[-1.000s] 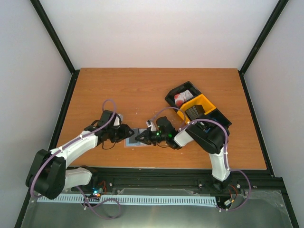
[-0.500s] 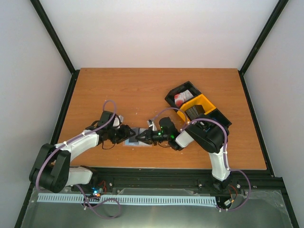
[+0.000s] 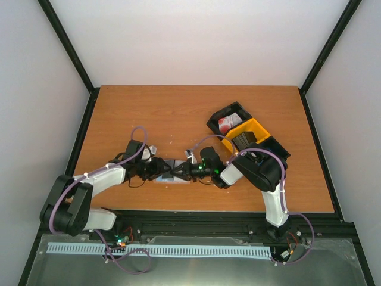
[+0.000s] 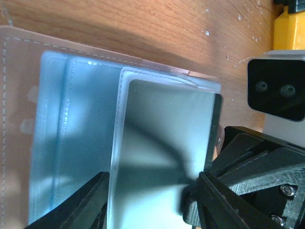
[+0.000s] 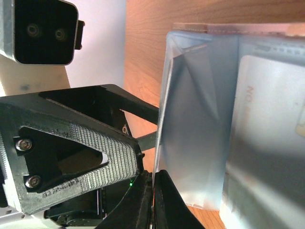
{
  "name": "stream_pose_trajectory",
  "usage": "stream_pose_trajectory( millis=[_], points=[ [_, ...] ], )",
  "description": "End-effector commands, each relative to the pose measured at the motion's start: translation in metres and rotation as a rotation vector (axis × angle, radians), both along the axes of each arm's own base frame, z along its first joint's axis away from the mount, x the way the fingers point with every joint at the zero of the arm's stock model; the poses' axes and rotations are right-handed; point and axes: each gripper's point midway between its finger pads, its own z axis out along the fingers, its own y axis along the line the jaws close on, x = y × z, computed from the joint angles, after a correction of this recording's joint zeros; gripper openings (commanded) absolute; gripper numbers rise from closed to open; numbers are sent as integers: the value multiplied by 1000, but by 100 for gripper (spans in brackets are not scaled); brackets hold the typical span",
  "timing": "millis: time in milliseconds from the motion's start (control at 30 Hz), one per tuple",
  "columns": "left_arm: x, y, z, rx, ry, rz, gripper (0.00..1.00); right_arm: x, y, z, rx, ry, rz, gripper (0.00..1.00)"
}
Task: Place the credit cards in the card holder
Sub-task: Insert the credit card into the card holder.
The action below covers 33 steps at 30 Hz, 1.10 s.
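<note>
Pale blue side up, the card holder [image 4: 71,143] lies open on the wooden table [image 4: 143,28], towards the near edge and a little left of centre, with both arms meeting over it. My right hand [image 5: 153,186] is pinched tight on the thin edge of a clear plastic sleeve of the holder. My left hand [image 4: 151,183] stands half spread, one finger on either side of that sleeve; I cannot tell whether the fingers touch it. A pale card [image 5: 271,109] with faint lettering fills a neighbouring slot. Well off to the far right, a black bin [image 3: 219,114] holds white-and-red cards [image 3: 228,124], and a yellow bin [image 3: 262,126] just beside it holds a dark stack [image 3: 244,138]
</note>
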Motion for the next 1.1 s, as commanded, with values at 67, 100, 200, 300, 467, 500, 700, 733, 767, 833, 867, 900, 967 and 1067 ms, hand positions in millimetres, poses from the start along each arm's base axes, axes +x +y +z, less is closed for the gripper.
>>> stream_pose_trajectory(
  millis=[67, 100, 200, 300, 467, 500, 700, 733, 767, 833, 867, 900, 967, 1067],
  points=[
    [-1, -9, 4, -148, 16, -40, 47, 0, -1, 2, 20, -15, 10, 5],
    [-2, -7, 3, -165, 24, -30, 46, 0, -1, 0, 17, -12, 10, 5],
    [-4, -2, 2, -192, 30, -17, 42, 0, -1, -1, 16, -9, 9, 5],
    [-6, -4, 4, -216, 29, -27, 38, 0, 0, -1, 19, -8, 13, 5],
    [-6, -4, 3, -223, 38, -24, 19, 1, 1, -4, 9, 0, 14, 7],
    [-6, -4, 3, -223, 34, -22, 15, 1, 1, -5, 6, 0, 14, 8],
    [-4, 0, -3, -195, 24, -4, 4, 1, -1, -12, -25, 14, 6, 28],
    [-4, 1, -4, -190, 23, -4, 2, 1, -1, -12, -28, 14, 4, 31],
    [-4, 1, -5, -184, 19, -4, 1, 1, -2, -12, -33, 12, 2, 35],
    [-4, 3, -7, -168, 20, -1, 1, 2, -4, -11, -46, 6, -6, 41],
    [-4, 4, -8, -164, 19, -2, 1, 2, -4, -10, -55, 3, -11, 44],
    [-4, 4, -8, -161, 17, -3, 1, 3, -6, -11, -68, 0, -17, 46],
    [-3, 4, -7, -160, 13, -6, 1, 3, -10, -12, -106, -4, -28, 49],
    [-3, 4, -7, -150, 7, -11, 1, 4, -21, -16, -186, -15, -56, 52]
  ],
)
